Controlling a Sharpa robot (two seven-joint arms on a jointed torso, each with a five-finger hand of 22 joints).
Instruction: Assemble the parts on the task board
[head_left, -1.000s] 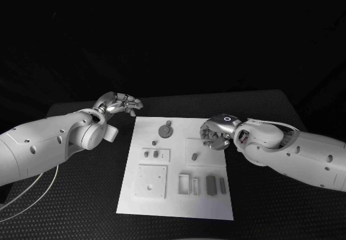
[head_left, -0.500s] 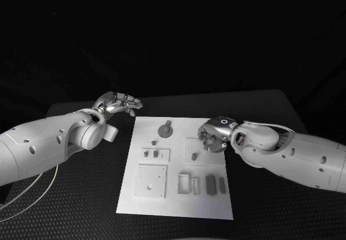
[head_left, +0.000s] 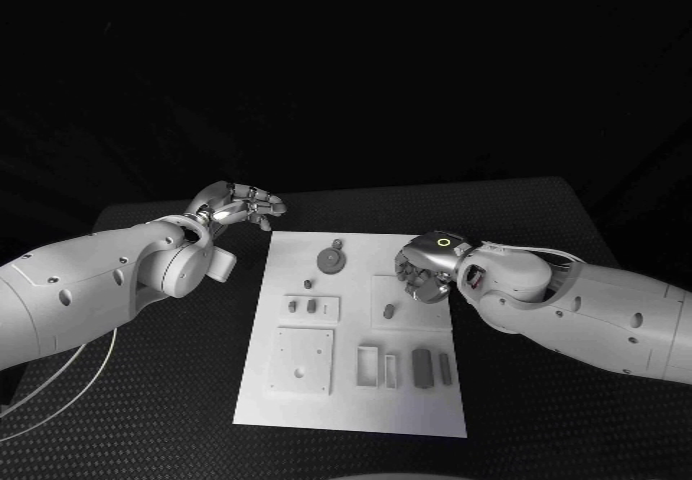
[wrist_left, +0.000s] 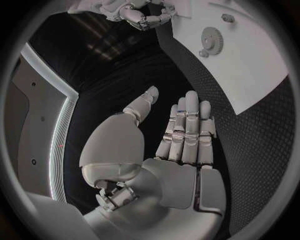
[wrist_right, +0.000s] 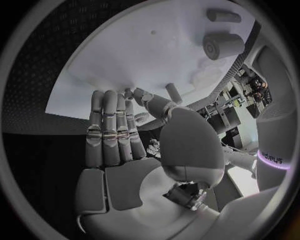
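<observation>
Right hand (head_left: 427, 268) fingers (wrist_right: 111, 131): extended side by side, thumb set apart, nothing visible between them in the right wrist view. In the head view it hangs over the right edge of the task board (head_left: 356, 402), above the raised square plate (head_left: 407, 297), with a small grey peg (head_left: 388, 312) just below it on that plate. Contact with either: cannot tell.

Left hand (head_left: 242, 206) fingers (wrist_left: 187, 131): straight and together, thumb apart, empty, parked over the black table (head_left: 159, 400) off the board's far-left corner.

Parts all on the board: gear (head_left: 332, 261) with a small piece (head_left: 338, 244) just beyond it, pegs in the small plate (head_left: 312, 309), square plate with holes (head_left: 303, 363), slotted blocks (head_left: 379, 368) and dark bars (head_left: 430, 369) along the near side.

Judgement: step in hand is picking the peg by the right hand. To do it well, come down vertically, thumb opposite fingertips across the peg's short axis, low on it so it doesn't roll. Keep the palm clear of the raised plate. Left hand is better staying out until needed to steady the board.
</observation>
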